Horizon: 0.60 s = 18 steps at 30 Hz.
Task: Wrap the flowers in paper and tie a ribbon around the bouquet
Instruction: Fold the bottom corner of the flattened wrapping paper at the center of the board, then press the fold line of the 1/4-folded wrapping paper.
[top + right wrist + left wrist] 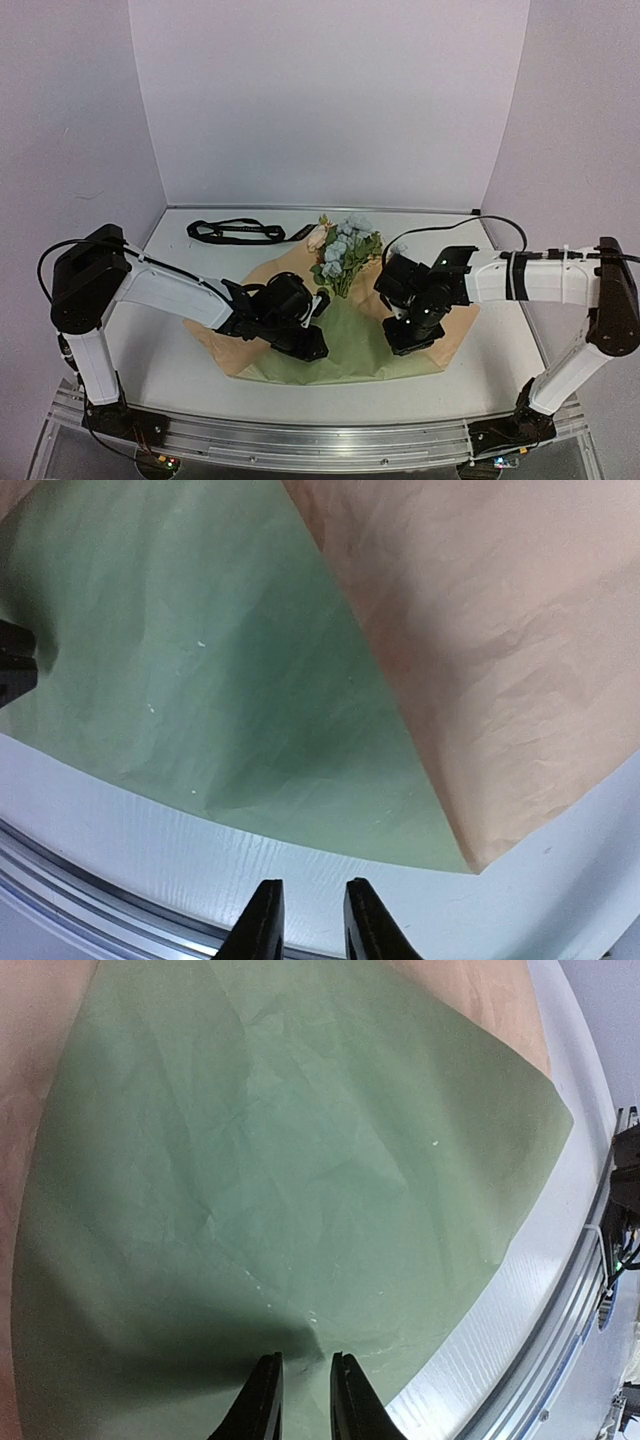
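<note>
The paper (345,350) lies on the table with its olive-green face up in the middle, folded over the tan that shows at both sides. The flowers (345,252) lie at its far end, blooms pointing away, stems running down under the green. The black ribbon (235,231) lies loose at the back left. My left gripper (308,346) hovers low over the green paper (300,1160); its jaws (307,1362) stand narrowly open beside a raised crease, gripping nothing. My right gripper (408,340) hangs over the paper's near edge (300,820), narrowly open (312,888) and empty.
The green flap overlaps the tan right of the right gripper. The aluminium rail (320,440) runs along the table's near edge, close to both grippers (560,1330). White walls close in the back and sides. Black cables (440,232) trail behind the right arm.
</note>
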Each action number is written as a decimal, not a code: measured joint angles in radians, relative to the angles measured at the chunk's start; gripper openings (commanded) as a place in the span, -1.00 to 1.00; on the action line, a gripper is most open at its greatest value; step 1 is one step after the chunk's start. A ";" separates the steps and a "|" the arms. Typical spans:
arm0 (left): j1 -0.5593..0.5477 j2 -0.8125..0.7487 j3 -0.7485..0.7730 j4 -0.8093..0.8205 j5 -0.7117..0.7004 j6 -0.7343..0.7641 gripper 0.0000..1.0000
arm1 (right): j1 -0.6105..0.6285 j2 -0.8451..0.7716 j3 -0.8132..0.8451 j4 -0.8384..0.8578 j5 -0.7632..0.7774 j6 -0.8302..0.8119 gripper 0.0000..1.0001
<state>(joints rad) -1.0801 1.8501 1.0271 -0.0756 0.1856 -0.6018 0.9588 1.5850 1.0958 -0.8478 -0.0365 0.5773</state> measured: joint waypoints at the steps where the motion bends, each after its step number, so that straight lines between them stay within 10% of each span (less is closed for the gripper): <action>1: 0.000 0.001 0.000 -0.002 -0.003 0.000 -0.64 | 0.000 0.007 -0.011 0.011 -0.009 0.015 -0.65; 18: 0.000 0.005 0.007 -0.005 -0.002 0.073 -0.59 | 0.000 0.063 -0.225 0.185 0.129 0.228 -0.74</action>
<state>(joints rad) -1.0806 1.8547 1.0346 -0.0803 0.1837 -0.5288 0.9588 1.6478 0.8707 -0.6627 0.0924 0.8056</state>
